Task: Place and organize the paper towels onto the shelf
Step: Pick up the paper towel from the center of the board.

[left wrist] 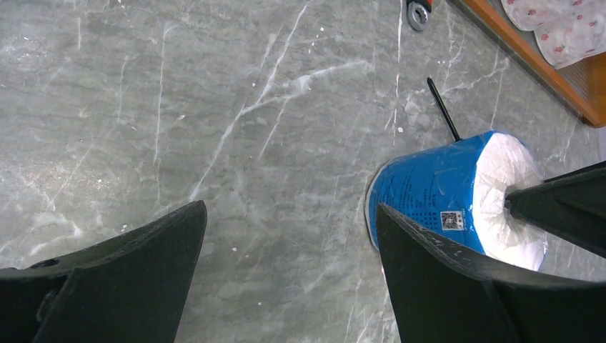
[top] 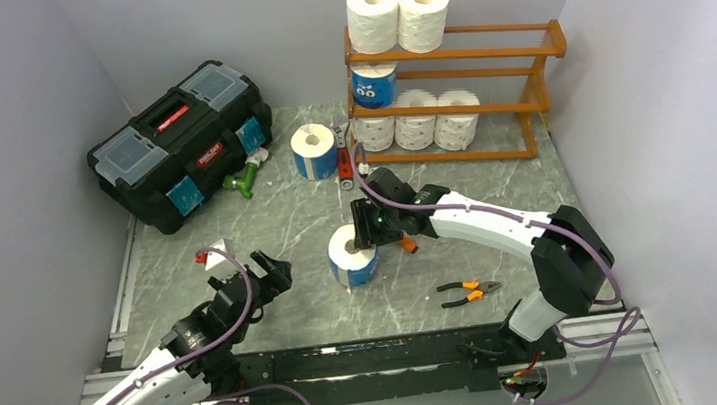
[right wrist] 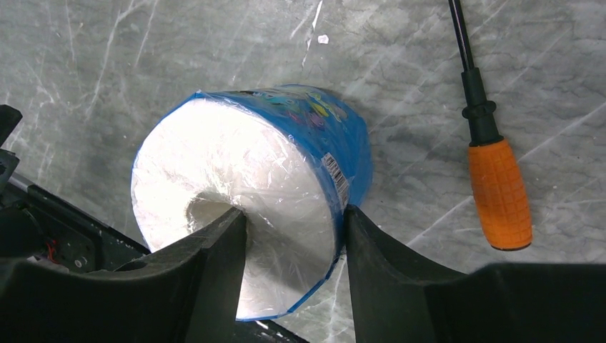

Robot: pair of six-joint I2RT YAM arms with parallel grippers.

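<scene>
My right gripper (top: 369, 229) is shut on a blue-wrapped paper towel roll (top: 352, 256) at the table's middle, one finger in its core and the other on its outer wall (right wrist: 236, 164). I cannot tell whether the roll is off the table. My left gripper (top: 266, 272) is open and empty to the roll's left; the roll shows in its view (left wrist: 436, 193). A second blue roll (top: 314, 152) stands left of the shelf (top: 449, 52). The shelf holds two white rolls (top: 397, 15) on top, one blue roll (top: 374, 85) on the middle tier and three white rolls (top: 416, 128) on the bottom tier.
A black toolbox (top: 182, 141) stands at the back left. An orange-handled screwdriver (right wrist: 500, 193) lies just right of the held roll. Pliers (top: 470, 293) lie near the front. A green object (top: 244, 179) and a red tool (top: 344, 167) lie near the second blue roll.
</scene>
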